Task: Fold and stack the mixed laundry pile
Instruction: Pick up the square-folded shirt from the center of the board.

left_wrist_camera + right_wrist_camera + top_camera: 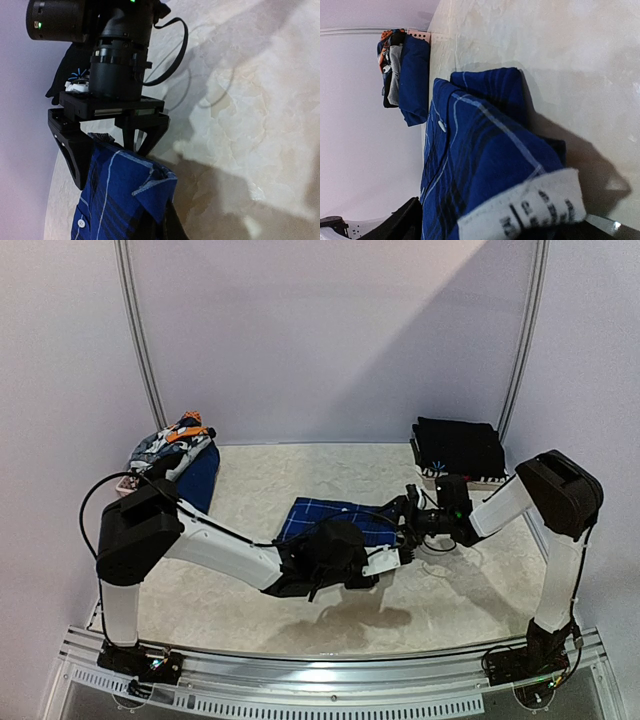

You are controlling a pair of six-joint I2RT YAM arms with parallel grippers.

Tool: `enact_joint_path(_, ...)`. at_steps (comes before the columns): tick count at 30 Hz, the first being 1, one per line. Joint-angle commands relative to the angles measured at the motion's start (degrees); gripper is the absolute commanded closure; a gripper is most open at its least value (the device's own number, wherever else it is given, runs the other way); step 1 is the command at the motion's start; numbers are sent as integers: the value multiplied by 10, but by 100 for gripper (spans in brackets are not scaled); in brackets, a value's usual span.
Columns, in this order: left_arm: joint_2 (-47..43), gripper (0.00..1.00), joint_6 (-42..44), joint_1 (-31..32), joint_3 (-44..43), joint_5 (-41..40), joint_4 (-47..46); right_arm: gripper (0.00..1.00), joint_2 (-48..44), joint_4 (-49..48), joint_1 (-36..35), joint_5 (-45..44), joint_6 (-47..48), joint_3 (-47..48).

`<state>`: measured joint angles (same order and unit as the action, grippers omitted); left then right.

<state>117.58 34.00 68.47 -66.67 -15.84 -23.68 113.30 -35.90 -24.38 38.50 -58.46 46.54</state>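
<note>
Top external: left arm [230, 550] half-hides plaid shirt [330, 514].

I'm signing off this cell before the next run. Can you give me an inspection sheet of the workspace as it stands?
Surface: pale marbled table, partly in shadow.
Job's things: blue plaid shirt partly folded mid-table; mixed pile back left; black folded stack back right.
Clutter: pale basket edge beside the pile.
Grippers: left gripper shut at the shirt's near edge, apparently pinching cloth; right gripper open, jaws astride the shirt's end.
Cables: black cable loops off the left arm, passing over the cloth.
Surroundings: plain pale walls; metal rail along the near edge.
</note>
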Motion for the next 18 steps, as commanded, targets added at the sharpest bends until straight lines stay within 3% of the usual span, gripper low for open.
enact_joint_path(1,-14,100,-5,9,-2,2,-11,19,39,-30,-4,17,-26,20)
enact_joint_path(18,-9,100,-13,23,2,7,-15,67,107,-37,-6,51,-24,100)
